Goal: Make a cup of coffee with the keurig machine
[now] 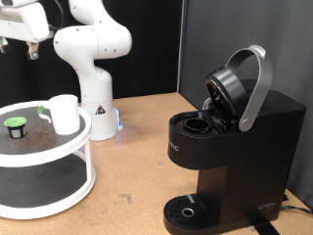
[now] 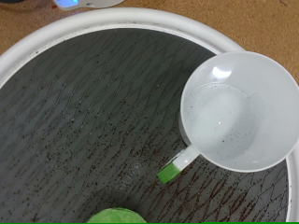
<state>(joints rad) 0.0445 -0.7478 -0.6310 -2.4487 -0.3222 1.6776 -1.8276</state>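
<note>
White cup (image 1: pixel 65 114) sits empty on tray (image 1: pixel 59 157); keurig machine (image 1: pixel 230 147) lid raised, pod unloaded. End effector (image 1: pixel 29 49) overhead, grip undeterminable.

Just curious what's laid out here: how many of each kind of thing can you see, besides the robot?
White mug: 1
Green-rimmed coffee pod: 1
Round two-tier white tray: 1
Black Keurig machine, lid open: 1
Total: 4
</note>
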